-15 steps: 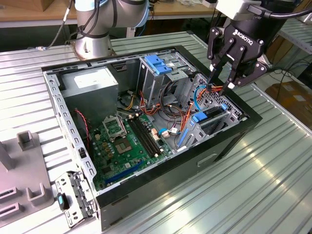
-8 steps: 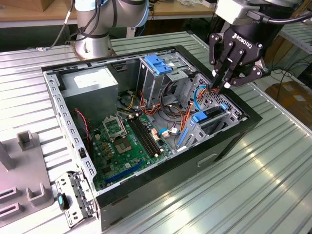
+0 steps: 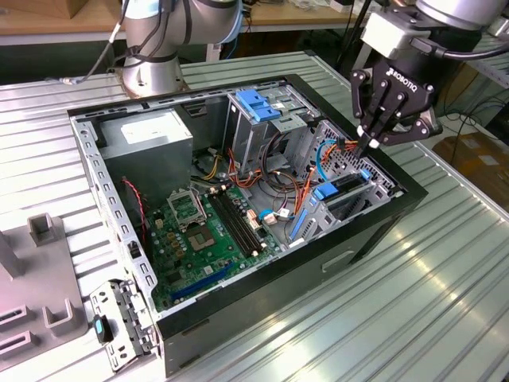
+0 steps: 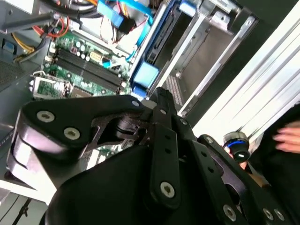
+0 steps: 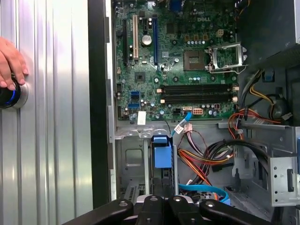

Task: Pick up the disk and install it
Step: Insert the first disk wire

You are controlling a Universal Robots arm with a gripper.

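One tool [image 3: 372, 143] | pinched closed, empty | just above disk [image 3: 348, 186] standing edgewise in case [image 3: 270, 306] bay

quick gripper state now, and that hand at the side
Gripper: fingers shut, holding nothing, near the disk.
Person's hand: resting on a round blue-lit button.

Your ribbed metal table [image 3: 445, 270] is carrying the open computer case [image 3: 262, 312], with a grey fixture [image 3: 40, 306] sitting near that case
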